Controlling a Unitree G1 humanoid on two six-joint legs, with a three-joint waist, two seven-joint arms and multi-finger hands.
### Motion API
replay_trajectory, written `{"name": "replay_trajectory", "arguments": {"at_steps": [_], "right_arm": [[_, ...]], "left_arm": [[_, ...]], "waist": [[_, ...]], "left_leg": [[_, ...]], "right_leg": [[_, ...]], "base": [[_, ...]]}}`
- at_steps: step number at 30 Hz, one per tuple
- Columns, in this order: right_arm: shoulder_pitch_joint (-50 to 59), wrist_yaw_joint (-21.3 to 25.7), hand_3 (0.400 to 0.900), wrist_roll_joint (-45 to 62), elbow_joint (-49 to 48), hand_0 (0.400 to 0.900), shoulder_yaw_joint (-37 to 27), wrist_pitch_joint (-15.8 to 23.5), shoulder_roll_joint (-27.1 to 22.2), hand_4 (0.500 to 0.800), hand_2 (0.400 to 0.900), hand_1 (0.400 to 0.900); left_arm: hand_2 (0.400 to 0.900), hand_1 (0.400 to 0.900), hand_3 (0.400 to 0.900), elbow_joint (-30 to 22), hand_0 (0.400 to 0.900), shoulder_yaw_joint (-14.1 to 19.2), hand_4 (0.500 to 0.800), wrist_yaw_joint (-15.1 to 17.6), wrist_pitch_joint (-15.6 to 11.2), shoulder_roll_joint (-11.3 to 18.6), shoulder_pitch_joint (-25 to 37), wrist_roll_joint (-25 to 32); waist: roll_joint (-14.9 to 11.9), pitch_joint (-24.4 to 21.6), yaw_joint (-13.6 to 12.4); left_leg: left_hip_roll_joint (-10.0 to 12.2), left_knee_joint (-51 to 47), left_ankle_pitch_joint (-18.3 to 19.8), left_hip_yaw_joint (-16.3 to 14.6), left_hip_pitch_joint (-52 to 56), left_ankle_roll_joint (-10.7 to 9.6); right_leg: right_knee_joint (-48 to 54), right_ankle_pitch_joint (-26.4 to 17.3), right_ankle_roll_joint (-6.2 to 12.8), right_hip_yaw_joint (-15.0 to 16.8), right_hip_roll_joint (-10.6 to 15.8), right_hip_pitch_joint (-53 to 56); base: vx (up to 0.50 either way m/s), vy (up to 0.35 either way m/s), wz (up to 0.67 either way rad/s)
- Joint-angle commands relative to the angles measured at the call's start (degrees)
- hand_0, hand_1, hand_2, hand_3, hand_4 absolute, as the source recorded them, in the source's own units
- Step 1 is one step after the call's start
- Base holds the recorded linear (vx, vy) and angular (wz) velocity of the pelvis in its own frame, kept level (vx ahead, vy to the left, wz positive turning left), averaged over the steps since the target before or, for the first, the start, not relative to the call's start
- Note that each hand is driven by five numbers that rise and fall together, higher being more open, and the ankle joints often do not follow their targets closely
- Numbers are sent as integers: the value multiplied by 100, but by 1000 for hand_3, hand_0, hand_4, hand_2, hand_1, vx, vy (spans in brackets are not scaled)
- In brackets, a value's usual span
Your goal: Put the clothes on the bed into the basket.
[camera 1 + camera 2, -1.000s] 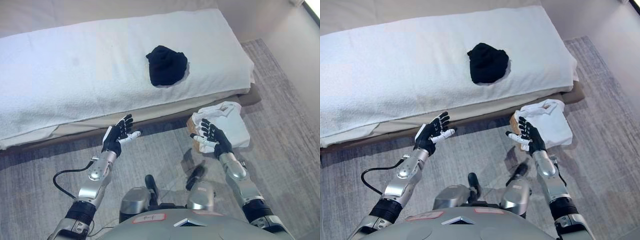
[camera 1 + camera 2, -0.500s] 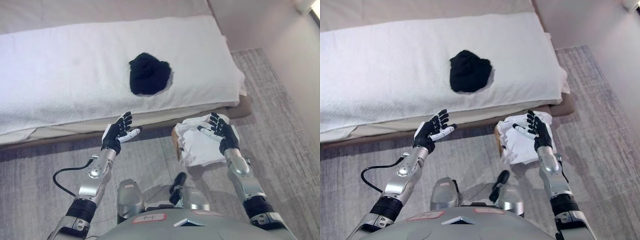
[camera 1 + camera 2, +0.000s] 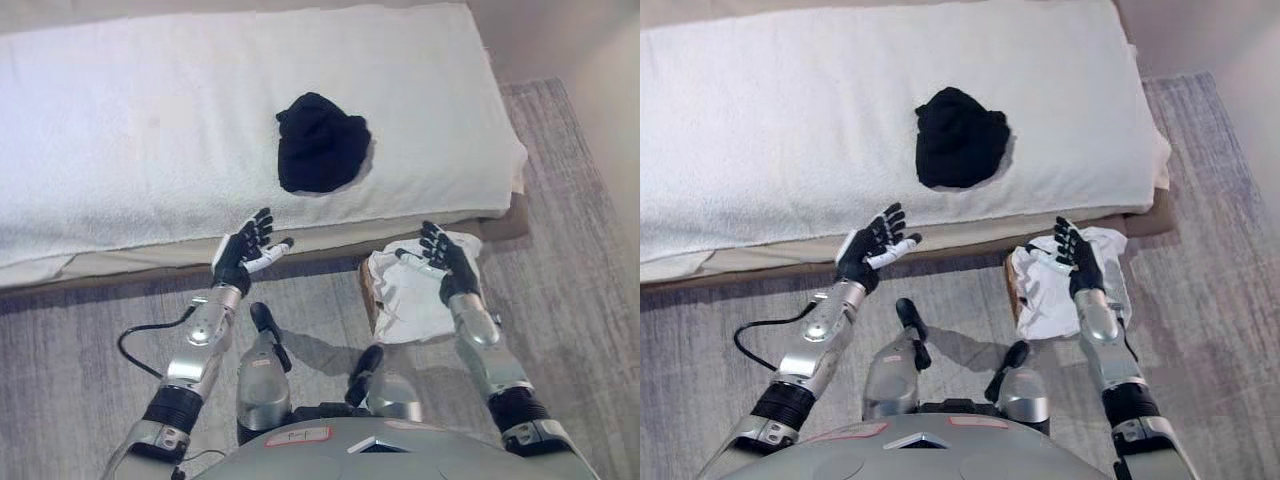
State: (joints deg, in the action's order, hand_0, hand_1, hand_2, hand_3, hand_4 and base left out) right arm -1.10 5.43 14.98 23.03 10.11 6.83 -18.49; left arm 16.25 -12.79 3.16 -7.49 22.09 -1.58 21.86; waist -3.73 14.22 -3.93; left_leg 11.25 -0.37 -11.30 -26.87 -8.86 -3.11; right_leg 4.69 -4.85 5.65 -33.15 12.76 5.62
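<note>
The black garment (image 3: 320, 142) is lying crumpled on the white cover of the bed (image 3: 120, 140), a little toward the near edge and well apart from both of your hands. The basket (image 3: 372, 292) is sitting on the rug (image 3: 80, 340) just beside the bed's near side, and white cloth (image 3: 415, 295) is already draping over it, so only a brown edge is showing.

You are holding your left hand (image 3: 245, 258) in front of the bed's edge with its fingers spread wide and gripping nothing. Your right hand (image 3: 447, 263) is hovering over the white cloth at the basket, fingers likewise splayed and empty.

To do this step well, you are probably best reaching forward over the edge and coming down on the middle of the bundle, gathering its folds so no loose part is trailing, without pinching the cover underneath. The left hand looks nearer.

Counting: one black garment on the bed, one basket, one white cloth in it, two hands.
</note>
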Motion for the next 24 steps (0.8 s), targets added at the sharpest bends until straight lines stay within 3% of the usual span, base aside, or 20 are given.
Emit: {"name": "replay_trajectory", "arguments": {"at_steps": [1,4,5,6,9,11,14,16,17,19,24], "right_arm": [[374,50,900,-75,-514,900,-413,459,-382,800,900,900],[397,61,900,-68,-496,900,-428,481,-266,800,900,900],[464,75,900,-81,-560,900,-385,471,-207,800,900,900],[517,72,900,-66,-559,900,-374,470,-168,800,900,900],[565,47,900,-141,-680,900,-335,464,-160,800,900,900],[566,49,900,-144,-683,900,-333,462,-160,800,900,900],[732,193,900,-865,-925,900,-241,372,-426,800,900,900],[1043,479,900,-1387,-793,900,-236,318,-630,800,900,900],[1166,570,900,-1549,-752,900,-255,275,-698,800,900,900],[1425,732,900,-1763,-643,900,-211,191,-728,800,900,900],[2463,998,900,-2115,-12,900,148,-6,-996,800,900,900]], "left_arm": [[900,900,900,-692,900,-4,800,-23,-575,-67,218,86],[900,900,900,-761,900,-87,800,-41,-557,74,332,86],[900,900,900,-743,900,-126,800,2,-531,175,420,93],[900,900,900,-745,900,-164,800,32,-511,182,440,109],[900,900,900,-794,900,-221,800,44,-502,278,459,130],[900,900,900,-796,900,-218,800,44,-501,278,459,131],[900,900,900,-898,900,-252,800,-3,-492,376,463,160],[900,900,900,-923,900,-285,800,3,-542,414,518,130],[900,900,900,-916,900,-281,800,12,-564,446,523,126],[900,900,900,-940,900,-379,800,-65,-574,480,575,148],[900,900,900,-1012,900,-735,800,-123,-591,391,758,341]], "waist": [[45,-285,-122],[-91,-352,-118],[-120,-290,-27],[-107,-261,40],[-31,-86,233],[-46,-82,239],[-41,68,120],[-42,182,-44],[-100,238,-105],[-246,302,-207],[-223,580,-390]], "left_leg": [[480,833,343,532,-536,-560],[192,815,533,552,-567,-335],[-34,741,794,597,-454,-65],[-154,679,890,573,-356,79],[-497,383,1107,598,25,383],[-527,360,1105,594,38,394],[-481,135,1098,647,233,279],[-347,260,1156,774,117,152],[-330,429,1239,815,78,136],[-274,734,1322,847,-84,53],[-98,898,1208,1003,-490,-131]], "right_leg": [[31,347,184,25,-134,627],[-603,224,222,-11,158,486],[-1779,120,251,100,481,-39],[-2285,-46,305,116,645,-272],[-3599,-298,487,113,958,-936],[-3640,-283,501,127,993,-951],[-2283,-78,443,-369,1007,-975],[-1327,-477,610,-288,1141,-1003],[-1226,-504,629,-123,1080,-969],[-1115,-589,660,-90,927,-939],[-866,-597,648,-525,714,-913]], "base": [[407,365,1],[292,373,10],[225,428,9],[316,567,15],[223,371,10],[120,89,5],[196,-75,15],[96,-236,14],[127,-205,13],[132,-207,23],[36,-166,28]]}}
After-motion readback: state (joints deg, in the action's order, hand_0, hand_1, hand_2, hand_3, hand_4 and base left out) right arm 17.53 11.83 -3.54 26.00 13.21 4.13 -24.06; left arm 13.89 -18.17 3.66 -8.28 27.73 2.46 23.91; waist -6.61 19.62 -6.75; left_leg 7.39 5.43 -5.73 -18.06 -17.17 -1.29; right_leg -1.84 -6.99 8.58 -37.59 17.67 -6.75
